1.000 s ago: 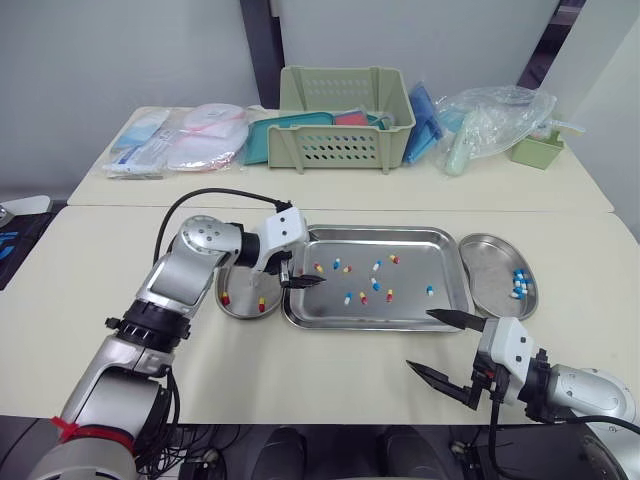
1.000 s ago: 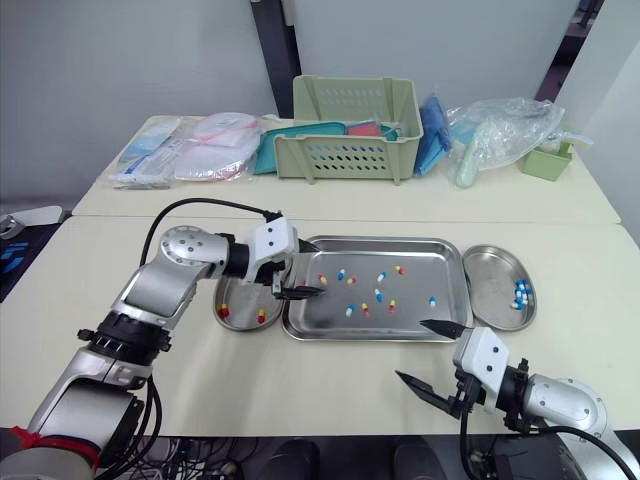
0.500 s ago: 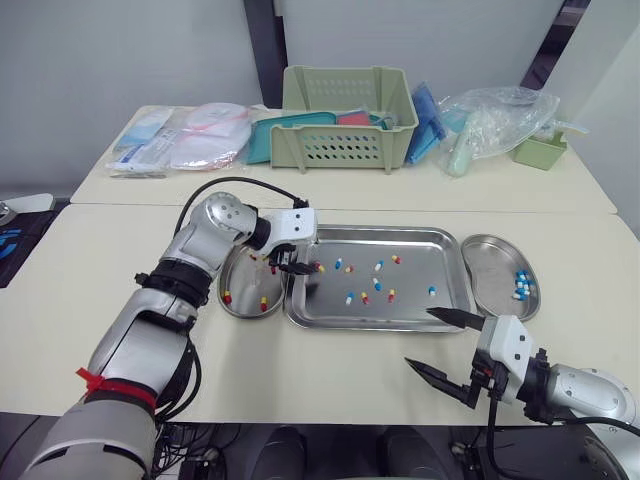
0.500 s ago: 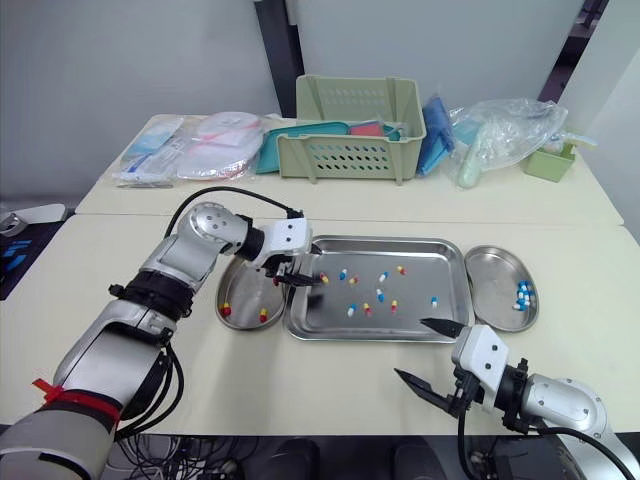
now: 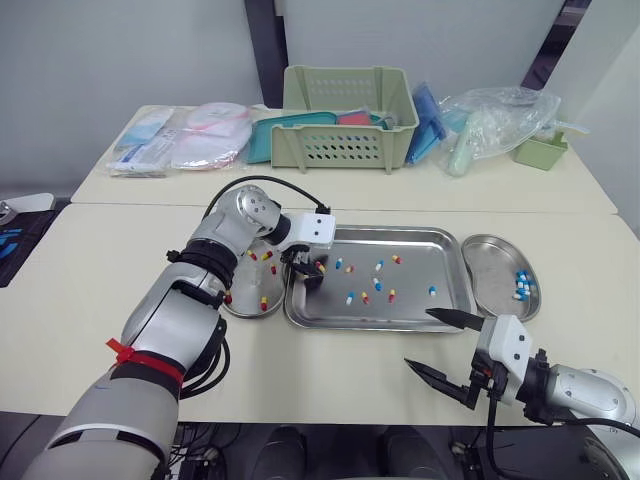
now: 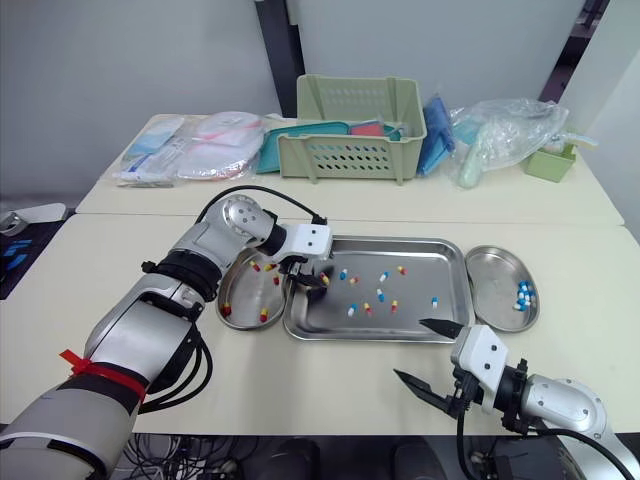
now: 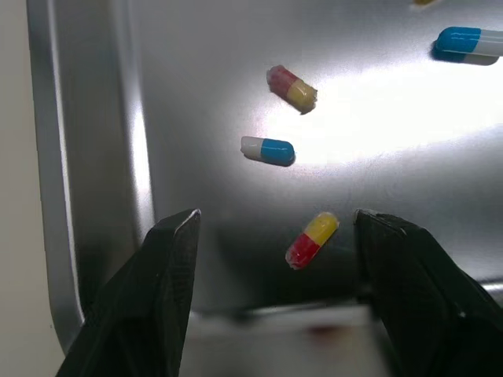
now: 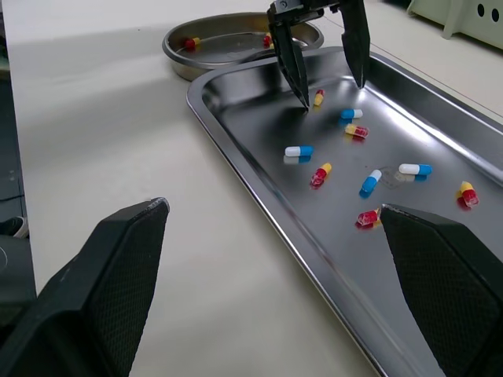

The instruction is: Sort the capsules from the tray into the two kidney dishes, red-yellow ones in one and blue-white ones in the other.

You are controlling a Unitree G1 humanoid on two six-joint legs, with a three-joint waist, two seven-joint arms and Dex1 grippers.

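The steel tray holds several loose red-yellow and blue-white capsules. My left gripper is open and hangs low over the tray's left end, its fingers on either side of a red-yellow capsule. A blue-white capsule lies just beyond. The left kidney dish holds several red-yellow capsules. In the right kidney dish lie blue-white capsules. My right gripper stands open over the bare table in front of the tray's right corner, holding nothing.
Along the back table stand a green basket, packets of supplies, a clear bag and a small green box. Bare tabletop spreads to the left of the dishes and in front of the tray.
My left gripper has moved right, from the edge between the left dish and the tray to over the tray's left end. The right arm has stayed put.
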